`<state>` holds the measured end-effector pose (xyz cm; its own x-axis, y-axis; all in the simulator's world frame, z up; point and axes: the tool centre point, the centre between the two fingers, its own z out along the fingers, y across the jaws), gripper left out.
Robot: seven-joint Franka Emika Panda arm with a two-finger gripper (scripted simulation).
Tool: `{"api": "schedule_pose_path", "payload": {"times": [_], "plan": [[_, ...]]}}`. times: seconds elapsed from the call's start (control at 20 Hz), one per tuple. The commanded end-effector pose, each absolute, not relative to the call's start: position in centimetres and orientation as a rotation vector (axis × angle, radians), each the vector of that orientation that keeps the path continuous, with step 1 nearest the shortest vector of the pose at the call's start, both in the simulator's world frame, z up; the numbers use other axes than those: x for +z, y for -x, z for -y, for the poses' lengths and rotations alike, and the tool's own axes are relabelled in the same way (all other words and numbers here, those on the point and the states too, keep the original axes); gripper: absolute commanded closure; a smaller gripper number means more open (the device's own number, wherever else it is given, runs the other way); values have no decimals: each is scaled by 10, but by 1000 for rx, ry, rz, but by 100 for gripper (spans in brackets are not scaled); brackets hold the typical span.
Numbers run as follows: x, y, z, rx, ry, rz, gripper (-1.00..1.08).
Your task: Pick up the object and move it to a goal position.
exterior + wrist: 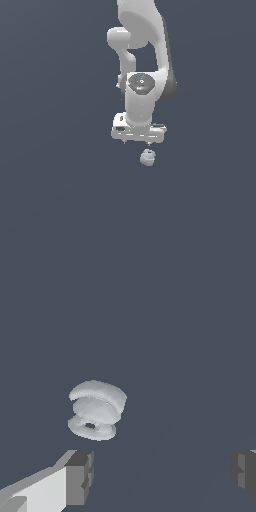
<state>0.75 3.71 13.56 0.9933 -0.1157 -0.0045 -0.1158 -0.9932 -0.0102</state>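
Observation:
The object [147,157] is a small pale grey-white rounded lump with a wider ring, lying on the dark grey floor. In the exterior view it sits just below the white gripper [137,143], slightly toward that view's right. In the wrist view the object [96,410] shows its ringed sides and a small hole at one end. It lies outside the gap between the fingers, close to one grey fingertip [80,476]. The other fingertip [245,473] is far off. The gripper [162,473] is open wide and holds nothing.
The white arm [145,55] rises above the gripper in the exterior view. A plain dark grey floor [55,190] fills both views. No other object shows.

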Motion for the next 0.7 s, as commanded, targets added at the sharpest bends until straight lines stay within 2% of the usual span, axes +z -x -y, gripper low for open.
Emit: {"api": "schedule_pose_path", "payload": {"times": [0.0,0.65], "plan": [[129,-12,-46,6,3122,-253,-92],[97,-28,-86,2,3087,-575,-92]]}}
